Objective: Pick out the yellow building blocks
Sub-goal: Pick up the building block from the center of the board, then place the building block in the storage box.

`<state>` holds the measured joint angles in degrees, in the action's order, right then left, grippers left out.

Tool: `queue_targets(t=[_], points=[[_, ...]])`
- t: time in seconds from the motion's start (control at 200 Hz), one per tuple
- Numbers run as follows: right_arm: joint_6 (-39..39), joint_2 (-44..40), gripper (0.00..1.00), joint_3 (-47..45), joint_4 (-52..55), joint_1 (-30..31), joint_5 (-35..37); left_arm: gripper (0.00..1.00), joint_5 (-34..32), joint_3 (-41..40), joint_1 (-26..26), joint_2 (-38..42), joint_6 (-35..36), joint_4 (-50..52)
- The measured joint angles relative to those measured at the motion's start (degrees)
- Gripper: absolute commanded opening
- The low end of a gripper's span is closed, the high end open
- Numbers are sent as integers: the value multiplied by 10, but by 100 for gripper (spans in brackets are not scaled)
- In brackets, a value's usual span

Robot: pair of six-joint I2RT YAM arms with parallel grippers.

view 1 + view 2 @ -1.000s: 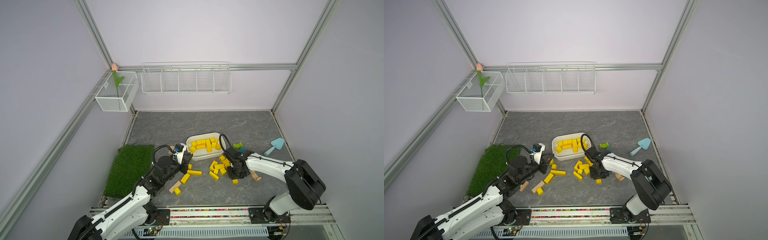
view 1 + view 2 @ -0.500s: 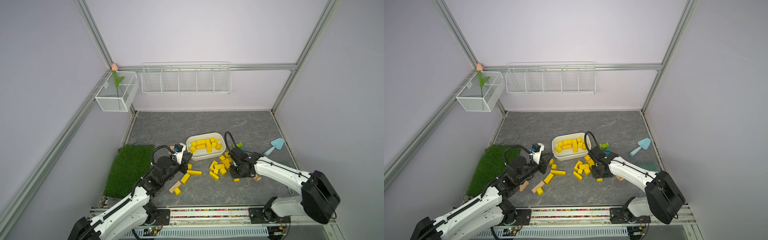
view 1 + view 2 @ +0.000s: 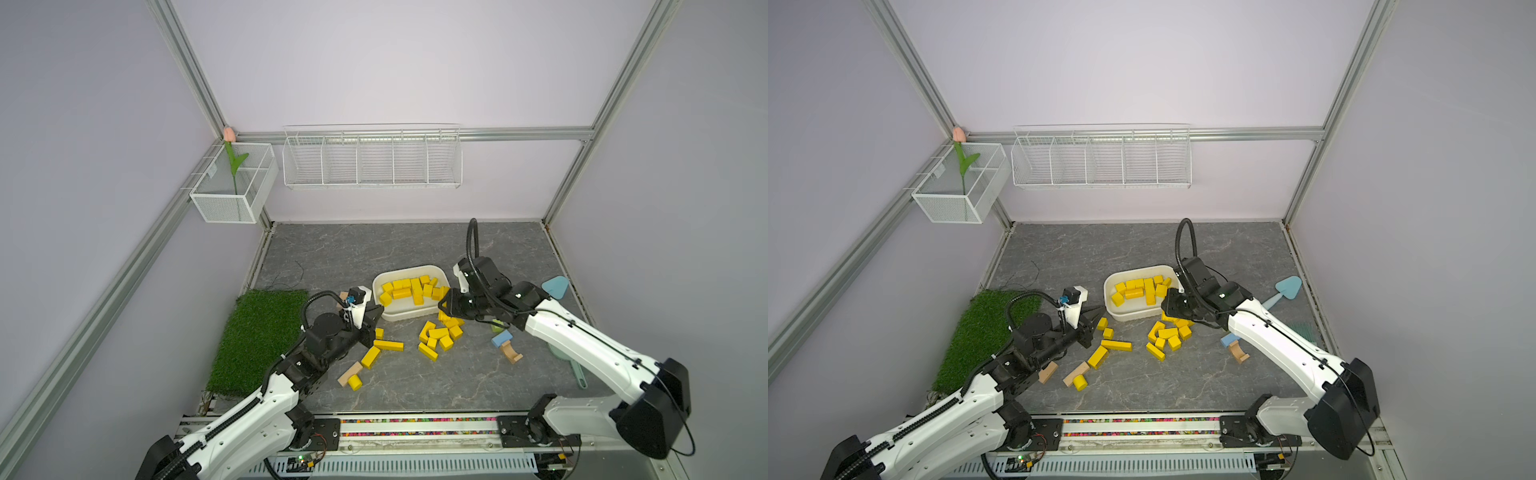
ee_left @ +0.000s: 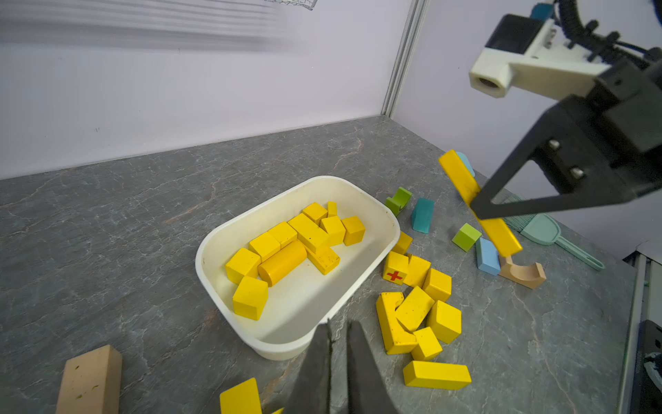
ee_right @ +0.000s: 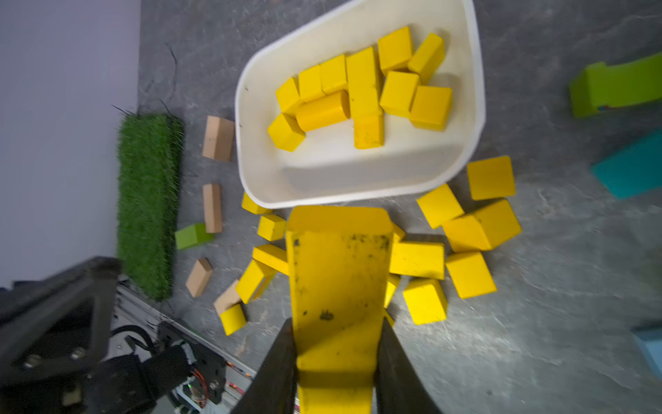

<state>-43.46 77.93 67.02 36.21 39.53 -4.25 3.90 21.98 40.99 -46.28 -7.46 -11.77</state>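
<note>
Clamping yellow bar (image 5: 336,272) in right gripper (image 5: 336,322), bar's near end running out of frame. Hovering over loose yellow blocks (image 3: 438,334) beside tray (image 3: 405,316), more lying inside. Holding left gripper (image 4: 338,328) closed, empty, by tray. Riding higher than one second ago, bar now lifted.

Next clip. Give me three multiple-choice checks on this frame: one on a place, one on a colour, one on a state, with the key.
1. Where is the yellow block with the red cross?
A) on the table beside the white tray
B) inside that tray
C) on the grass mat

2. What colour is the arch beside the light blue block?
A) yellow
B) green
C) plain tan

3. What is the right hand doing?
A) open, empty
B) shut on a long yellow bar
C) shut on a green block

Key: 1 A, it lies outside the rim; 2 C, it is unpainted wood; 3 B, the bar is clamped in it.
</note>
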Motion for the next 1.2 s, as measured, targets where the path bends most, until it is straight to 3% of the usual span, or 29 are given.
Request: queue_targets(t=[0.265,0.64,1.2], points=[[-103,137,8,66,-67,1,-65,14,-13,0,0,9,-6,0],[-218,275,11,199,-96,1,-55,14,-22,0,0,16,-11,0],[-386,419,11,235,-177,0,-43,14,-25,-7,0,41,-10,-4]])
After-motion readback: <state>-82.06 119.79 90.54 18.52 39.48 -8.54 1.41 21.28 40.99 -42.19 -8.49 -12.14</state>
